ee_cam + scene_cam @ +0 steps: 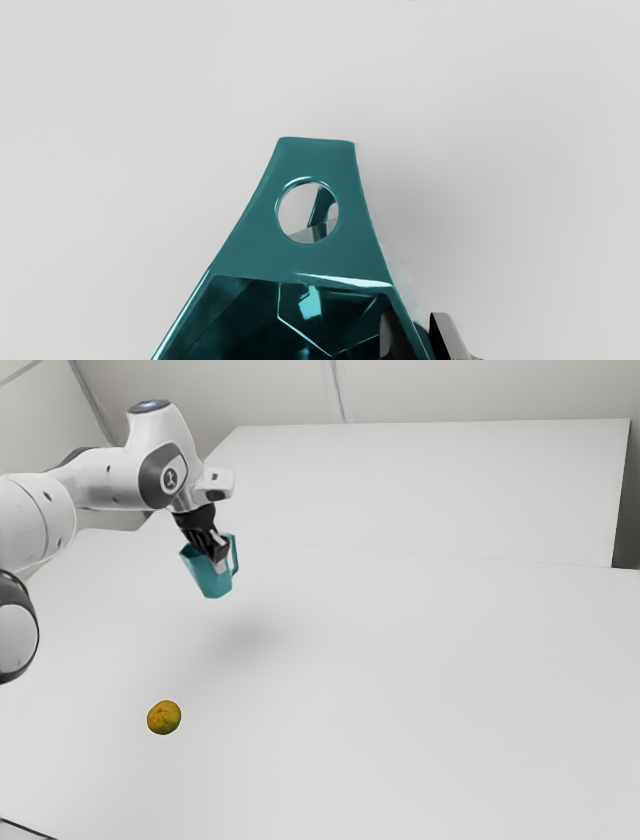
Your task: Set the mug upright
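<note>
Exterior view: reaching in from nine o'clock, bending the gripper down toward five o'clock. Holding the mug aloft over the table, near ten o'clock, tipping its mouth toward eleven and pointing its handle toward three. Hanging well apart from the fruit at eight o'clock.

Wrist view: pinching the mug's wall between two fingers, pressing from inside and outside. Probably handling something light, stiff, smooth enough to pivot; likely gripping best on flat wall, clear of the handle.
</note>
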`<state>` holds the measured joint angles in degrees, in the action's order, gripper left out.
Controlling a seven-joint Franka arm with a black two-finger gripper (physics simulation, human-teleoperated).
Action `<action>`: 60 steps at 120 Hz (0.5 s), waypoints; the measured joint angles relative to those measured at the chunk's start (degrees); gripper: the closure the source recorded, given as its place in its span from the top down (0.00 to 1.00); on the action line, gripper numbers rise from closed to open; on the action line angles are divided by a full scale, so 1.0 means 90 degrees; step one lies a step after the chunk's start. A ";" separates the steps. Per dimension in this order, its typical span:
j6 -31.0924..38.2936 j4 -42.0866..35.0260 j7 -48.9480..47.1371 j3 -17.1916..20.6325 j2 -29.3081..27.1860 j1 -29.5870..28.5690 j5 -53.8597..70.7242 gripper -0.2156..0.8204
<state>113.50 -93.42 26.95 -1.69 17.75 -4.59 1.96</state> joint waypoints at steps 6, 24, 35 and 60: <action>0.0235 -0.0029 -0.0177 -0.0008 0.0127 0.0001 0.0119 0.05; 0.0709 -0.0223 -0.0681 -0.0016 0.0379 0.0001 0.0283 0.05; 0.0891 -0.0405 -0.0954 -0.0030 0.0487 0.0002 0.0319 0.05; 0.1092 -0.0517 -0.1465 -0.0045 0.0665 0.0001 0.0337 0.04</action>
<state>123.34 -98.07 13.76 -2.09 23.74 -4.58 4.99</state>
